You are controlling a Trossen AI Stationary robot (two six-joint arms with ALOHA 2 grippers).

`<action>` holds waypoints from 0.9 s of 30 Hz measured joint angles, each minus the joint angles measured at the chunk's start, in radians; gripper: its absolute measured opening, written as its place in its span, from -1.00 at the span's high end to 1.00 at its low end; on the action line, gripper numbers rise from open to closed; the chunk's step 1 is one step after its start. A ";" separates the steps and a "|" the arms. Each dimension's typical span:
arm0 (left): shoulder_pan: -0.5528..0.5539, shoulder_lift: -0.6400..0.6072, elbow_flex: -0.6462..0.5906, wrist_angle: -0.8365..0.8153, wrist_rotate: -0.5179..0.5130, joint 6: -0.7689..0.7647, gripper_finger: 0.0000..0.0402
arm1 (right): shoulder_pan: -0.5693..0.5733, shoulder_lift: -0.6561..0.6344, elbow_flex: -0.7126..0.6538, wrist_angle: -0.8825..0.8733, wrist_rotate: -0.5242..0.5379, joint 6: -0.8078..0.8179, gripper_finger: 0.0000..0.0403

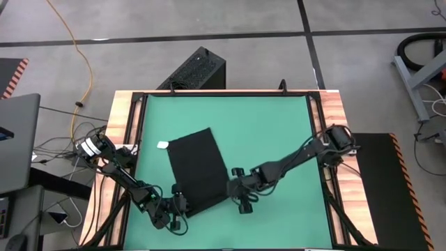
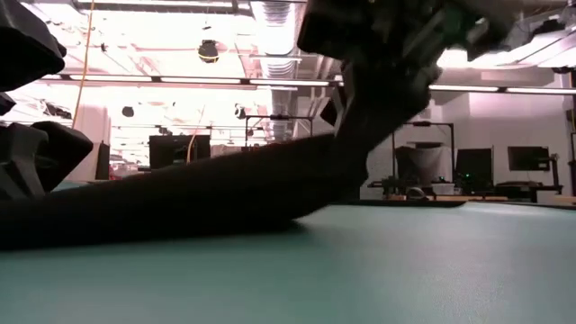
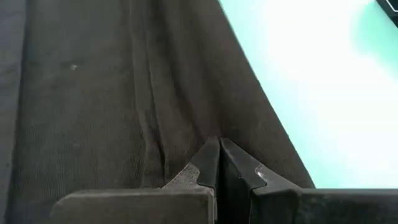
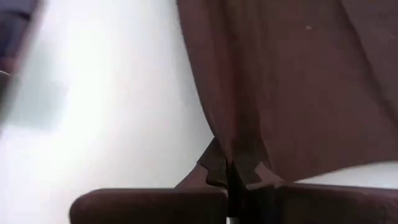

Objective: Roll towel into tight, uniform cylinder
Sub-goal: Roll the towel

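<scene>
The black towel [image 1: 198, 169] lies spread flat on the green mat [image 1: 272, 132], slanted, with its small white tag [image 1: 163, 145] at the far left corner. My left gripper [image 1: 180, 203] is shut on the towel's near left corner. My right gripper [image 1: 235, 189] is shut on the near right corner. In the low view the towel's near edge [image 2: 225, 193] rises from the mat on the left up toward a gripper [image 2: 387, 54] on the right. My left gripper pinches the towel's near edge at its left corner [image 3: 208, 138] between its two shut fingers, coming in low from the left. The cloth ahead of the fingers lies spread, with lengthwise creases running away from them. My right gripper pinches the towel's near edge at its right corner [image 4: 231, 146] between its two shut fingers, coming from the far right. A fold of cloth runs away from the fingers. In the low view this end of the edge is raised off the mat.
A black ribbed box [image 1: 194, 70] stands beyond the table's far edge. The table's wooden rims [image 1: 125, 118] flank the mat. Bare mat lies to the right and far side of the towel. Cables and a laptop [image 1: 17, 143] sit left of the table.
</scene>
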 joint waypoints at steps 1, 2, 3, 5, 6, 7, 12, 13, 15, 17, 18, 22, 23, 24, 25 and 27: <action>0.002 0.000 0.000 0.002 0.005 0.005 1.00 | -0.012 -0.004 0.001 0.000 -0.029 0.011 0.98; 0.005 0.000 0.000 0.005 0.010 0.012 1.00 | -0.025 -0.003 0.001 0.002 -0.057 0.028 0.98; 0.008 0.000 0.000 0.008 0.019 0.016 1.00 | -0.040 0.002 0.001 0.003 -0.082 0.045 0.98; 0.013 -0.001 0.000 0.012 0.035 0.022 1.00 | -0.063 0.009 0.001 -0.003 -0.108 0.051 0.98; 0.014 -0.001 0.000 0.012 0.040 0.022 1.00 | -0.072 0.017 0.001 0.000 -0.110 0.051 0.98; 0.016 -0.002 0.000 0.012 0.043 0.022 1.00 | -0.081 0.023 0.001 0.010 -0.111 0.052 0.98; 0.019 -0.002 0.000 0.016 0.067 0.039 1.00 | -0.108 0.026 0.001 0.013 -0.151 0.051 0.98; 0.019 -0.002 0.000 0.016 0.067 0.039 1.00 | -0.114 0.025 0.001 0.014 -0.153 0.050 0.98; 0.019 -0.003 0.000 0.016 0.068 0.040 1.00 | -0.125 0.025 0.001 0.016 -0.153 0.045 0.98; 0.019 -0.003 0.000 0.016 0.070 0.043 1.00 | -0.135 0.025 0.001 0.019 -0.152 0.043 0.98; 0.019 -0.003 0.000 0.016 0.071 0.043 1.00 | -0.139 0.025 0.002 0.022 -0.150 0.042 0.98; 0.019 -0.003 0.000 0.016 0.072 0.042 1.00 | -0.146 0.025 0.002 0.031 -0.133 0.019 0.98; 0.019 -0.003 0.000 0.016 0.072 0.042 1.00 | -0.148 0.026 0.002 0.038 -0.130 0.018 0.98; 0.019 -0.003 0.000 0.016 0.072 0.042 1.00 | -0.148 0.033 0.003 0.047 -0.128 0.016 0.98; 0.019 -0.003 0.000 0.016 0.072 0.042 1.00 | -0.148 0.040 0.003 0.054 -0.127 0.016 0.98; 0.019 -0.003 0.000 0.017 0.073 0.042 1.00 | -0.148 0.065 0.003 0.056 -0.122 0.009 0.98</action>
